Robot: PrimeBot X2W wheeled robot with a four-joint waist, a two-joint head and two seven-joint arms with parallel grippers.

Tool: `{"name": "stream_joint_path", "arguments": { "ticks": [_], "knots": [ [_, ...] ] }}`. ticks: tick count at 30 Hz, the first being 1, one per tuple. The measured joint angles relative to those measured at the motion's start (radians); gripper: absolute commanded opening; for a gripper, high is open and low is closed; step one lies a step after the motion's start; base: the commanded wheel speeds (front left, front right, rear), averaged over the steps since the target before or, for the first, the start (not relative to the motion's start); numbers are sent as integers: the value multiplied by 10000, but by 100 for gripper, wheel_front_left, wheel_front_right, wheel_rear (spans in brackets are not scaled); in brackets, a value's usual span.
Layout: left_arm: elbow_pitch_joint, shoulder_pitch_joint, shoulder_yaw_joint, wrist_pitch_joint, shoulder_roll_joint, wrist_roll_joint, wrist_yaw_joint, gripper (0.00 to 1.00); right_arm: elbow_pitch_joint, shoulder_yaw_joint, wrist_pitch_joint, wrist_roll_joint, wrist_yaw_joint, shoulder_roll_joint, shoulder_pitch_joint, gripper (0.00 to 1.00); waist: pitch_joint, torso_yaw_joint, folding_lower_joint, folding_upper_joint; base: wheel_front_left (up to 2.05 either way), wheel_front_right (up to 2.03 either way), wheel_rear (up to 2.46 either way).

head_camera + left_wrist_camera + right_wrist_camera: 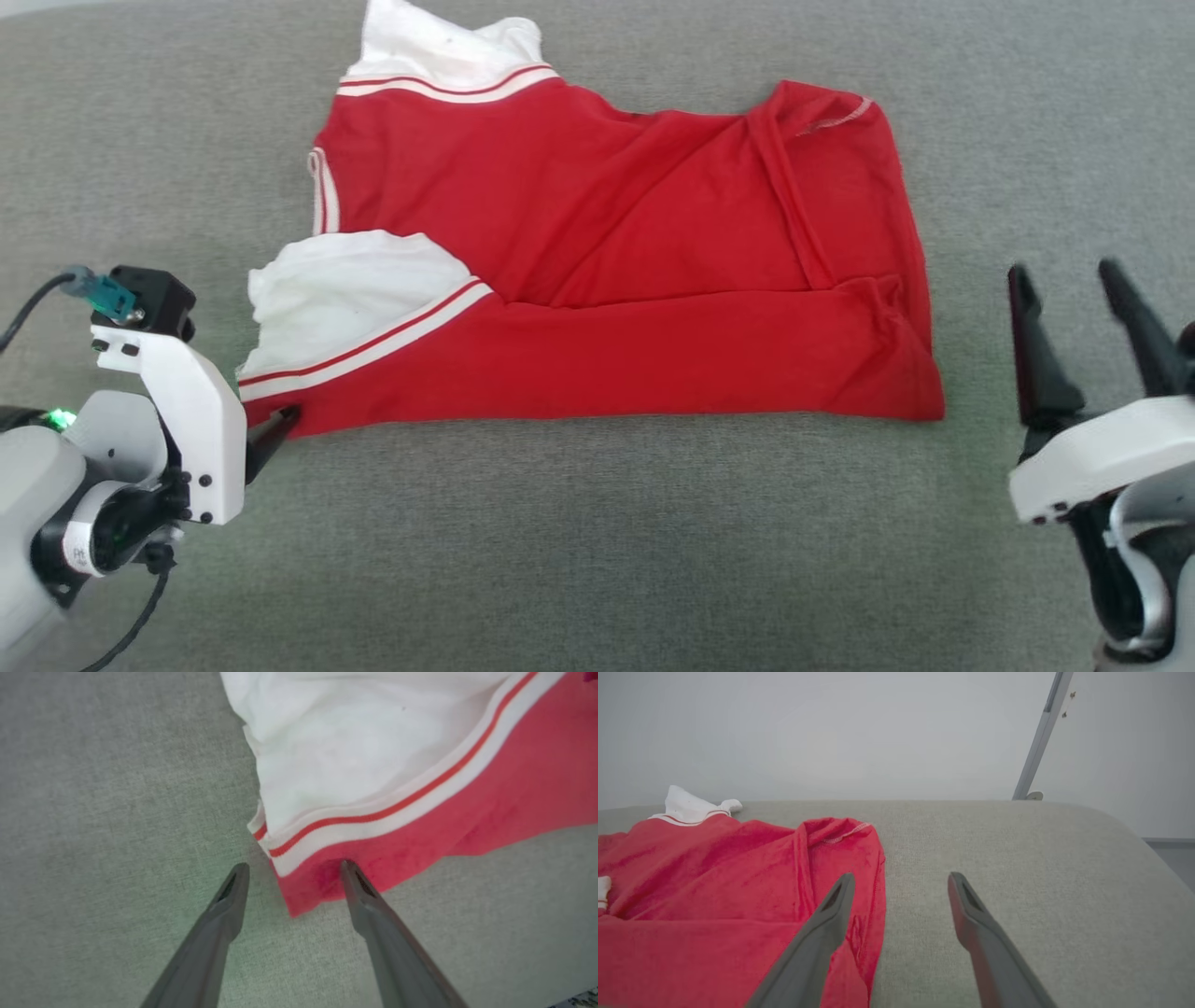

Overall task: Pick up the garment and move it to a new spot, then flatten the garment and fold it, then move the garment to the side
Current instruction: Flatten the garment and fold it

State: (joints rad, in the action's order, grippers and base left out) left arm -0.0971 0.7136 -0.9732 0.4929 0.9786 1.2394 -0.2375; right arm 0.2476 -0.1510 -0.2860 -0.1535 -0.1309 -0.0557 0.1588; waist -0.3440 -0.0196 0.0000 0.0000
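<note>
The left gripper (294, 867), spread, brackets a corner of the garment (607, 261), whose long axis runs toward the spread right gripper (901, 877).

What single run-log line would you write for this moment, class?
red fabric jersey with white sleeves: folded on grey fabric surface | left end effector: open, at jersey corner | right end effector: open, beside jersey, apart
</note>
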Motion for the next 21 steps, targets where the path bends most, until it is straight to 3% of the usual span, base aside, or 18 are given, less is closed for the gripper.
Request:
{"name": "stream_joint_path", "arguments": {
  "ticks": [5, 6, 7, 21],
  "knots": [
    [-1057, 47, -92, 23, -518, 36, 221, 100, -163, 332, -794, -330, 2, 23, -433, 100, -82, -176, 0, 0, 0, 0, 0],
    [-1244, 95, -100, 105, -614, 88, 311, 43, -207, 408, -1030, -385, 2, 21, -512, 100, -90, -192, 0, 0, 0, 0, 0],
    [-1411, 160, -123, 180, -679, 107, 382, 0, -240, 466, -1287, -491, 2, 21, -553, 100, -94, -205, 0, 0, 0, 0, 0],
    [-2364, 659, -238, 174, -1607, 82, 1118, 0, -880, 823, -4696, -1018, 2, -669, -135, 100, -183, 237, 0, 0, 0, 0, 0]
  ]
}}
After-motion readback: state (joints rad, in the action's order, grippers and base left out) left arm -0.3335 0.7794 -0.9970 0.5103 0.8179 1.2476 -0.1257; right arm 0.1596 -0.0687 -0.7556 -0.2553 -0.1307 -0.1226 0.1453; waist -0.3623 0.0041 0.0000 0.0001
